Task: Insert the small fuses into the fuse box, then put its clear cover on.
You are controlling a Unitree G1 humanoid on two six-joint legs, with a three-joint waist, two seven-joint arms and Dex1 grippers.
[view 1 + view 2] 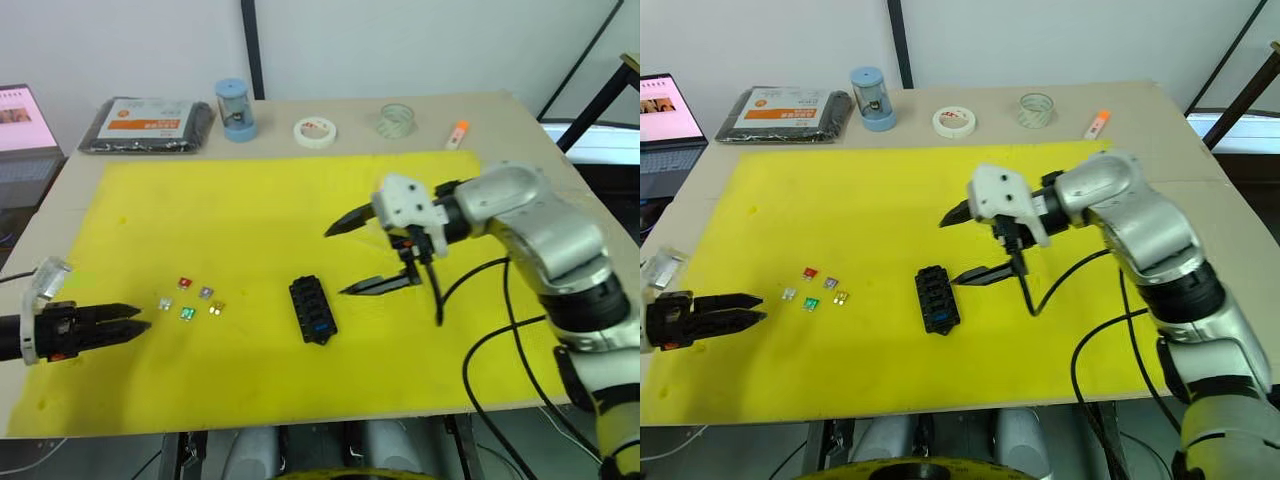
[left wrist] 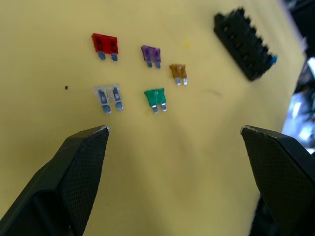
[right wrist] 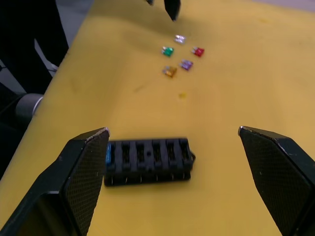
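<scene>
Five loose fuses lie in a little cluster on the yellow mat (image 1: pixel 250 220), left of centre: the red fuse (image 2: pixel 105 44), the purple fuse (image 2: pixel 151 52), the amber fuse (image 2: pixel 178 72), the clear fuse (image 2: pixel 108 95) and the green fuse (image 2: pixel 155 98). The fuse box (image 1: pixel 312 309) sits to their right, near the middle of the mat, with what looks like one blue fuse (image 1: pixel 320 327) already seated at its near end.

The left gripper (image 1: pixel 128 320) hovers low just left of the cluster, fingers spread wide with nothing between them. The right gripper (image 1: pixel 352 254) hangs just right of the box, jaws wide apart and empty too.

Now the risks. These fuses lie flat and close together, so I judge that wide black fingers coming down on one could nudge its neighbours or skid it across the mat. A flat fuse is also hard to pinch by its body; a grip on the blades would leave it turned the wrong way for the slot. The box looks light and unanchored, so pushing a fuse in could tip or slide it unless the right gripper steadies it. As for the clear cover, I cannot pick it out anywhere on the table, so finding it may be a snag later.
</scene>
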